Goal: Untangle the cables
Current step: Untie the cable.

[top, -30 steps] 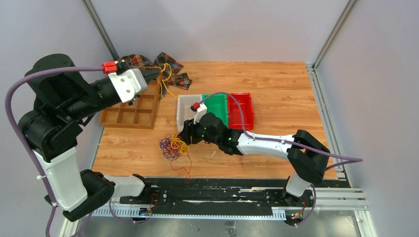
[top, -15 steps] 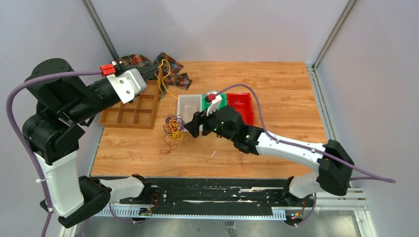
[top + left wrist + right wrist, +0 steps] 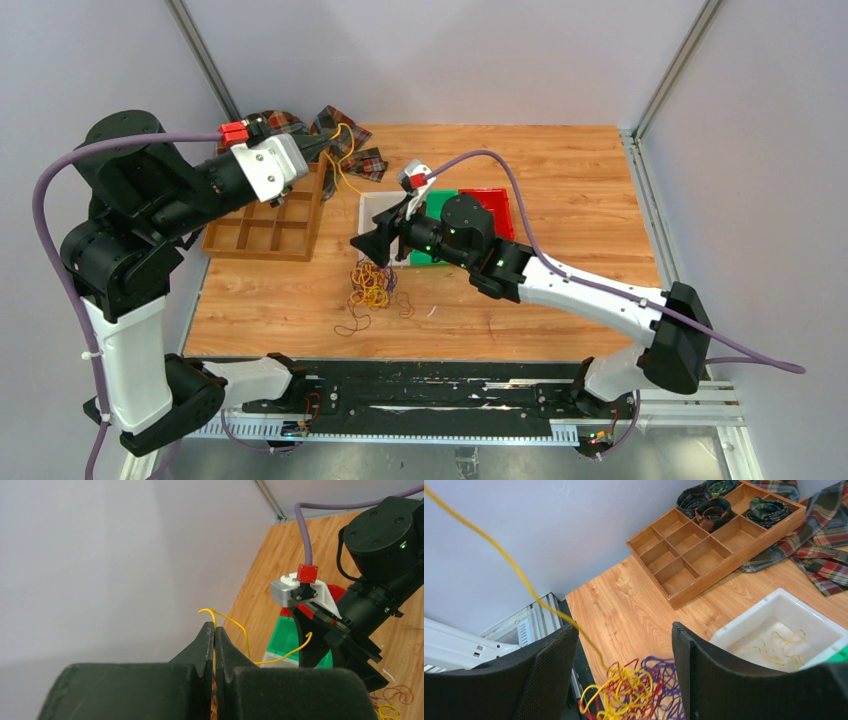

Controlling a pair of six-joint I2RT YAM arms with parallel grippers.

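Observation:
The cables (image 3: 372, 285) are a fist-sized clump of yellow, red and purple wire loops hanging above the wood table, with loose strands trailing toward the near edge. My right gripper (image 3: 363, 244) is open just above the clump. In the right wrist view the clump (image 3: 640, 692) shows blurred between the spread fingers of that gripper (image 3: 624, 630). My left gripper (image 3: 320, 149) is raised at the back left, shut on a yellow wire (image 3: 235, 625) that curls out past its tips (image 3: 215, 629). A taut yellow strand (image 3: 499, 550) runs from the clump up to the left.
A wooden compartment tray (image 3: 265, 232) with black coiled rolls (image 3: 713, 510) stands at the left, plaid cloth (image 3: 345, 130) behind it. A white bin (image 3: 368, 215) holds a few yellow wires (image 3: 769, 647); green (image 3: 440, 203) and red (image 3: 492, 210) bins adjoin it.
My right gripper lifted the clump off the table, swung toward the white bin and opened. The clump stayed hanging in the air. My left gripper stayed raised, shut on the yellow wire.

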